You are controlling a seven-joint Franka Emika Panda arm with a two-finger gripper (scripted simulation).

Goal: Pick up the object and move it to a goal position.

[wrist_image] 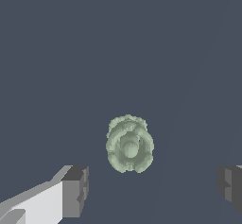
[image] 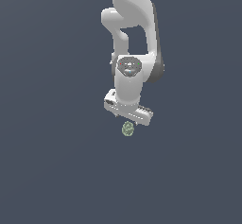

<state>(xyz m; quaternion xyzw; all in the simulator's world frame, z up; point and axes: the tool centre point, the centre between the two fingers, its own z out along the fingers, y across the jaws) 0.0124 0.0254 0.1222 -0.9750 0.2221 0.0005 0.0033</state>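
Exterior view: white arm (image: pixel 134 38) reaches down from the top of the frame, wrist pointed downward. Gripper (image: pixel 127 120) sits directly above the object (image: pixel 127 129). The object shows just under the gripper's lower edge, near the frame's centre. From this angle the fingers themselves are hard to make out, and I cannot tell whether the object touches them.

Object: small, pale green, mottled, lumpy, roughly egg-shaped. Much smaller than the gripper body. The surface beneath is a flat, uniform dark blue-grey ground (image: pixel 52 171).

Wrist view: object (wrist_image: pixel 129 143) is seen from above, lying between the two fingers and a little beyond their tips. One finger (wrist_image: pixel 75 191) has a dark grey pad on a white body; the other finger (wrist_image: pixel 230 186) is cut by the frame edge. Gripper (wrist_image: pixel 152 188) stands wide open, with the gap far wider than the object. Clear ground shows on either side of the object, so neither pad touches it. The fingers hold nothing.

Object is closer to the white-bodied finger than to the other, not centred in the gap.
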